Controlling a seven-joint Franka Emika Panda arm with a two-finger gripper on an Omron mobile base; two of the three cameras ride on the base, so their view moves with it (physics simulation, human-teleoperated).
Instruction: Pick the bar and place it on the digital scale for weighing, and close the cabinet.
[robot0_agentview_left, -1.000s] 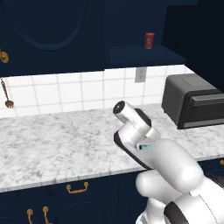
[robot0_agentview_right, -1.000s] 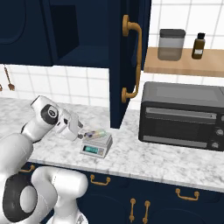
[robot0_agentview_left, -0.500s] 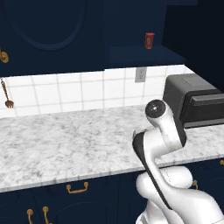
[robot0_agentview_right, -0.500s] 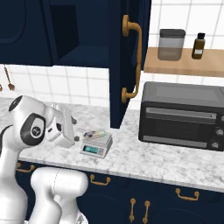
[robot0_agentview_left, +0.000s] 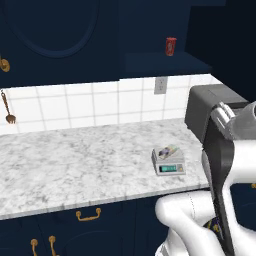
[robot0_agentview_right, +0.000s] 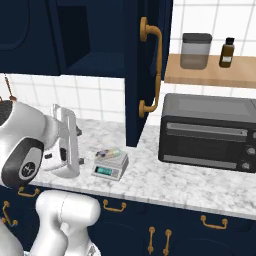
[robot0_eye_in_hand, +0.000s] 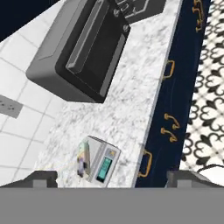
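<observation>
**Bar on the scale, cabinet door open**

At the far left of the left base view a fork-like utensil (robot0_agentview_left: 7, 107) hangs against the white tiled wall. The marble counter (robot0_agentview_left: 75, 160) runs across below it, and toward its right front stands the digital scale (robot0_agentview_left: 168, 162) with its teal display facing the counter edge. The bar (robot0_agentview_left: 168, 150) lies flat on the scale's top plate, its wrapper pale with darker markings. Above, on the shelf inside the open cabinet (robot0_agentview_left: 155, 62), sits a red can (robot0_agentview_left: 171, 46). Right of the scale is the dark toaster oven (robot0_agentview_left: 210, 112).

In the right base view the cabinet door (robot0_agentview_right: 148, 75) stands swung out, edge-on to the camera, its brass handle (robot0_agentview_right: 155, 70) facing right — it hangs above the counter between the scale and the toaster oven. Further right a wooden shelf (robot0_agentview_right: 210, 75) carries a grey lidded jar (robot0_agentview_right: 195, 50) and a small brown bottle (robot0_agentview_right: 227, 52).

The gripper (robot0_eye_in_hand: 111, 177) is spread wide and holds nothing — in the hand view its two fingertips rise well apart at the bottom edge, with the scale and bar between and beyond them, clear of both.
</observation>
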